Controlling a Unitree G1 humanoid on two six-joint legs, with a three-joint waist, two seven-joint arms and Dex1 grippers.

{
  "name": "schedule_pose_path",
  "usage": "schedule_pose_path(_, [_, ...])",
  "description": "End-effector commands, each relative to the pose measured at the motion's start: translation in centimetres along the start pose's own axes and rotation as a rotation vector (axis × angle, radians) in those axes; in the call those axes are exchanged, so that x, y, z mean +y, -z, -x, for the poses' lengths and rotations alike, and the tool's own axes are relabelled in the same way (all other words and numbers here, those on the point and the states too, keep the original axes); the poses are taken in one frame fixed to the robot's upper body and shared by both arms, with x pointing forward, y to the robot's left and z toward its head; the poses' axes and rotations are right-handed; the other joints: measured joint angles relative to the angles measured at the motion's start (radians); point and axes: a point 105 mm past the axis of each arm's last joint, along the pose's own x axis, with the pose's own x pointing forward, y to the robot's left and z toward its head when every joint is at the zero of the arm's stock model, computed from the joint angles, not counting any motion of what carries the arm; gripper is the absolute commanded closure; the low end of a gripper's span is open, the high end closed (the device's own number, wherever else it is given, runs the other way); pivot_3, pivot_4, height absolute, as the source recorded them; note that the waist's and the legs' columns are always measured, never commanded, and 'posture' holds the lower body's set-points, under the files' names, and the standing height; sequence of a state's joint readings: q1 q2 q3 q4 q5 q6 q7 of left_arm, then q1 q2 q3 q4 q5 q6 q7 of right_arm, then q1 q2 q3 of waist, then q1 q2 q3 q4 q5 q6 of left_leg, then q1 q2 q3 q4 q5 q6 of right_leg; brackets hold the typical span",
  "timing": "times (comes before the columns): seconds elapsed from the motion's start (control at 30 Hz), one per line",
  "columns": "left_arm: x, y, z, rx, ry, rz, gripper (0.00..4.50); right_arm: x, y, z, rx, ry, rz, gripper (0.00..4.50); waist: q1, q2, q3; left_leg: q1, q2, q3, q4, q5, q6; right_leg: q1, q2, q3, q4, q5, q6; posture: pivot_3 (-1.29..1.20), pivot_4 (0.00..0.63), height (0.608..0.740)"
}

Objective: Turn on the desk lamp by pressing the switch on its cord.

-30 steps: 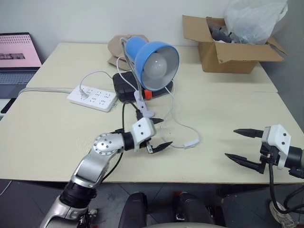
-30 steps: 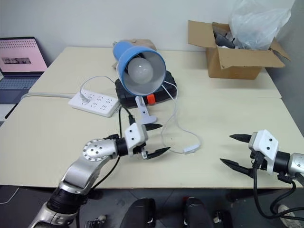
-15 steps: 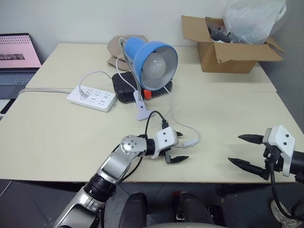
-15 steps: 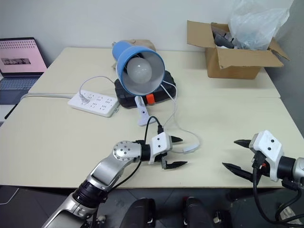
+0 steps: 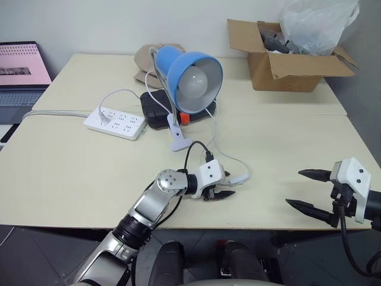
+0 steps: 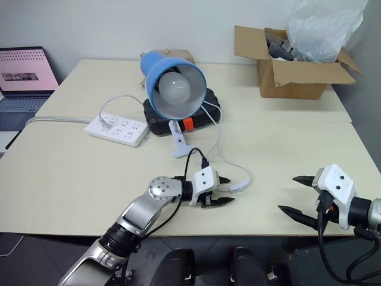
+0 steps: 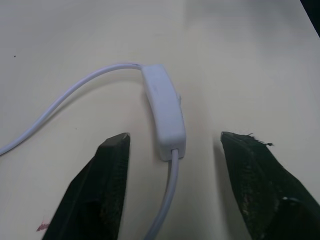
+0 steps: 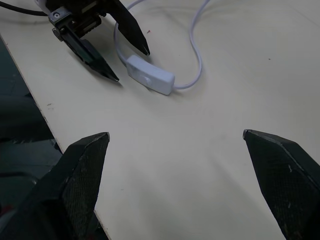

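Left end effector point(image 7: 172, 145) fingers straddle switch point(image 7: 164, 110), not touching.

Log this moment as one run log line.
left gripper: jaws open astride switch, no contact | right gripper: open, idle | desk lamp: unlit

A pale table point(image 5: 71, 173) fills the frame; on it lie a white power strip point(image 5: 115, 123) at centre left, a cardboard box point(image 5: 286, 56) upper right, the switch point(image 5: 239, 178) and cord point(image 5: 217, 142) near centre

Blue-shaded desk lamp point(image 5: 193, 74), white switch point(image 7: 164, 110), white cord point(image 7: 70, 97), brown cardboard box point(image 5: 286, 62)
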State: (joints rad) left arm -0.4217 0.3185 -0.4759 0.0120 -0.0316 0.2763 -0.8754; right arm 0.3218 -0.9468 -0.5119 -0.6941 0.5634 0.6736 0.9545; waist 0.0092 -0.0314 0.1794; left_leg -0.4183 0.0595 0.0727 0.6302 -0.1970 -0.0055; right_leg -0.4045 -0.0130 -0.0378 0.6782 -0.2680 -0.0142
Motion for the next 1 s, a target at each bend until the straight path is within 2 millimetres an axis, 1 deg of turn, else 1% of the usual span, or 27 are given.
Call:
schedule_pose_path(0.03, [0.2, -1.1, -0.4, -0.033, -0.003, -0.039, 2.59, 0.0, -0.8, 0.3, -0.011, 0.013, 0.045, 0.0, 0.0, 0.0, 0.0, 0.0, 0.0, 0.0, 0.0, 0.0, 0.0, 0.0, 0.0, 0.0, 0.0, 0.0, 0.0, 0.0, 0.15, 0.74])
schedule_pose_path(0.1, [0.2, -1.1, -0.5, -0.034, -0.002, -0.043, 3.06, 0.1, -0.8, 0.3, -0.011, 0.012, 0.046, 0.0, 0.0, 0.0, 0.0, 0.0, 0.0, 0.0, 0.0, 0.0, 0.0, 0.0, 0.0, 0.0, 0.0, 0.0, 0.0, 0.0, 0.15, 0.74])
schedule_pose_path(0.27, [0.3, -1.1, -0.6, -0.042, 0.0, -0.049, 4.06, 0.1, -1.0, 0.1, -0.015, 0.011, 0.052, 0.0, 0.0, 0.0, 0.0, 0.0, 0.0, 0.0, 0.0, 0.0, 0.0, 0.0, 0.0, 0.0, 0.0, 0.0, 0.0, 0.0, 0.15, 0.74])
schedule_pose_path(0.37, [0.5, -1.2, -0.4, -0.045, -0.003, -0.056, 4.11, 0.1, -1.3, -0.1, -0.025, 0.006, 0.063, 0.0, -0.001, 0.0, 0.0, 0.0, 0.0, 0.0, 0.0, 0.0, 0.0, 0.0, 0.0, 0.0, 0.0, 0.0, 0.0, 0.0, 0.15, 0.74])
schedule_pose_path(0.6, [2.2, -1.9, 1.4, -0.065, -0.049, -0.074, 4.11, 0.3, -2.8, -1.1, -0.083, -0.018, 0.079, 0.0, -0.004, 0.0, 0.0, 0.0, 0.0, -0.001, 0.0, 0.0, 0.0, 0.0, 0.0, 0.0, 0.0, 0.0, 0.0, 0.0, 0.15, 0.74])
schedule_pose_path(0.67, [2.8, -2.2, 3.0, -0.073, -0.058, -0.077, 4.11, 0.6, -3.8, -1.8, -0.117, -0.043, 0.082, 0.0, -0.005, 0.0, 0.0, 0.0, 0.0, -0.001, 0.0, 0.0, 0.0, 0.0, 0.001, 0.0, 0.0, 0.0, 0.0, 0.0, 0.15, 0.74])
schedule_pose_path(0.73, [2.9, -2.3, 4.6, -0.079, -0.043, -0.062, 4.11, 0.8, -4.8, -2.6, -0.151, -0.072, 0.085, 0.0, -0.013, -0.001, 0.0, 0.0, 0.001, 0.0, 0.0, 0.0, 0.0, 0.0, 0.001, 0.0, 0.0, 0.0, 0.0, 0.0, 0.15, 0.74])
schedule_pose_path(0.87, [2.5, -2.5, 7.2, -0.098, 0.005, -0.039, 4.11, 1.7, -5.9, -4.2, -0.188, -0.15, 0.079, 0.0, -0.011, 0.0, 0.0, 0.0, 0.002, -0.001, 0.0, 0.0, 0.0, 0.0, 0.003, 0.0, 0.0, 0.0, 0.0, 0.0, 0.15, 0.74])
schedule_pose_path(0.93, [2.3, -2.4, 8.4, -0.107, 0.021, -0.008, 4.11, 2.1, -6.2, -5.5, -0.189, -0.199, 0.089, 0.0, -0.011, 0.0, 0.0, 0.0, 0.002, -0.001, 0.0, 0.0, 0.0, 0.0, 0.003, 0.0, 0.0, 0.0, -0.001, 0.0, 0.15, 0.74])
schedule_pose_path(1.0, [2.3, -2.2, 9.2, -0.097, 0.028, -0.002, 4.11, 2.3, -6.7, -7.0, -0.198, -0.241, 0.109, 0.0, -0.012, -0.001, 0.0, 0.0, 0.002, 0.0, 0.0, 0.0, 0.0, 0.0, 0.002, 0.0, 0.0, 0.0, -0.001, 0.0, 0.15, 0.74])
